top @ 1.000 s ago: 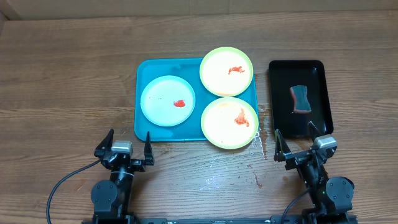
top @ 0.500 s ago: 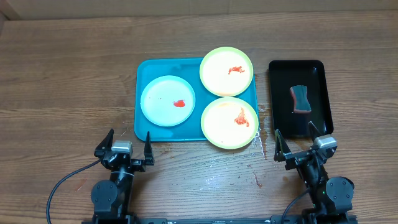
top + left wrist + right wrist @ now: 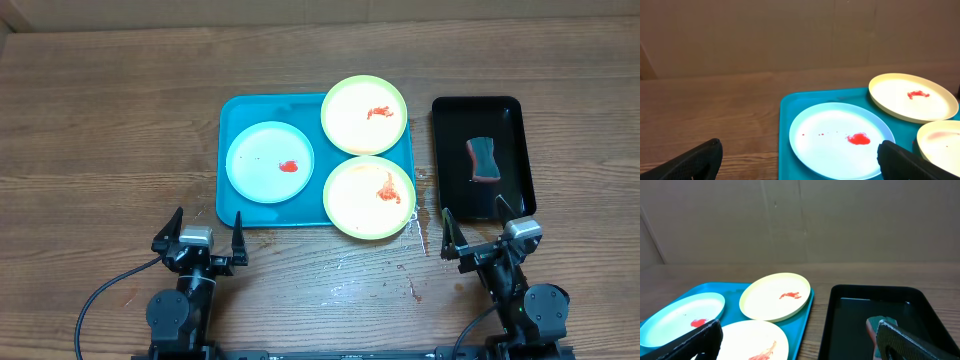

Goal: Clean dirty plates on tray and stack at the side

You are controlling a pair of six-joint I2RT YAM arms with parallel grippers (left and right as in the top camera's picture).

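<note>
The turquoise tray (image 3: 232, 205) lies mid-table and holds three plates. The pale blue-white plate (image 3: 262, 160) sits at its left with a red sauce spot. One yellow green-rimmed plate (image 3: 350, 125) sits at the back right, the other (image 3: 355, 200) at the front right, both smeared red. All show in the left wrist view (image 3: 830, 150) and the right wrist view (image 3: 770, 302). My left gripper (image 3: 208, 240) is open and empty, in front of the tray's near left corner. My right gripper (image 3: 478, 238) is open and empty, near the front of the black tray.
A narrow black tray (image 3: 510, 115) lies right of the turquoise tray and holds a red-and-dark sponge (image 3: 483, 159), also seen in the right wrist view (image 3: 874, 327). Small wet or red spots mark the table near the front plate (image 3: 415, 290). A brown wall stands behind the table.
</note>
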